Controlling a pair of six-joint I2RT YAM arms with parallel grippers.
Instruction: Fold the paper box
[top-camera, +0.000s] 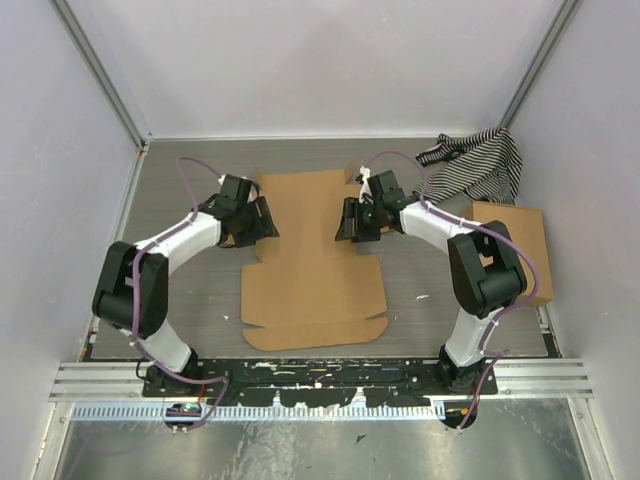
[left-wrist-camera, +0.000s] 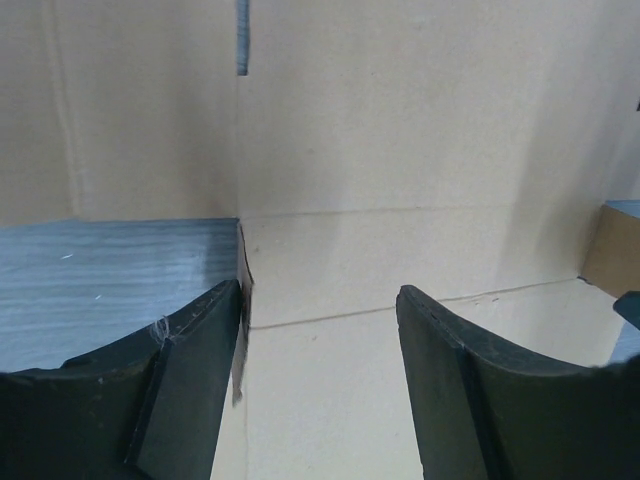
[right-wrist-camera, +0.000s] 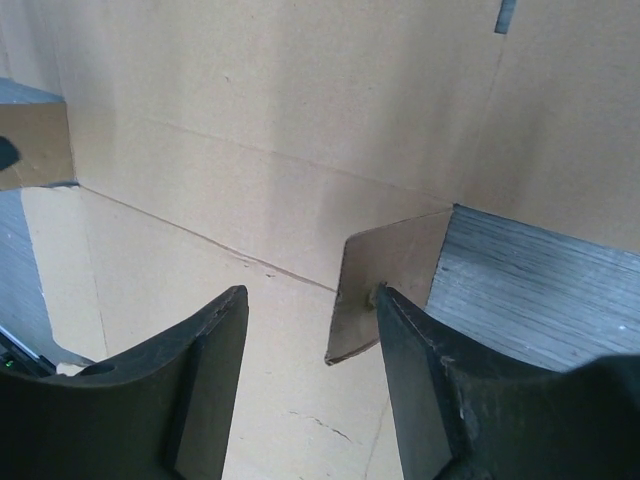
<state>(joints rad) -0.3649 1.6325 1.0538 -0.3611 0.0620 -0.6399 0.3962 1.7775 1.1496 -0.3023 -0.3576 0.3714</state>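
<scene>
The paper box (top-camera: 315, 285) lies as a flat brown die-cut sheet in the middle of the table. My left gripper (top-camera: 265, 222) sits low at the sheet's left edge, at the notch between its panels. In the left wrist view its jaws (left-wrist-camera: 320, 345) are open over the cardboard (left-wrist-camera: 400, 150), and a thin raised cardboard edge (left-wrist-camera: 241, 300) touches the left finger. My right gripper (top-camera: 348, 222) is at the right edge, opposite. Its jaws (right-wrist-camera: 312, 335) are open too. A small side flap (right-wrist-camera: 375, 290) stands lifted, leaning on the inner face of the right finger (right-wrist-camera: 430, 390).
A black-and-white striped cloth (top-camera: 475, 165) lies at the back right. A second brown cardboard box (top-camera: 520, 250) rests by the right arm. White walls close in the grey table (top-camera: 190, 300) on three sides, and a metal rail (top-camera: 320, 378) runs along the near edge.
</scene>
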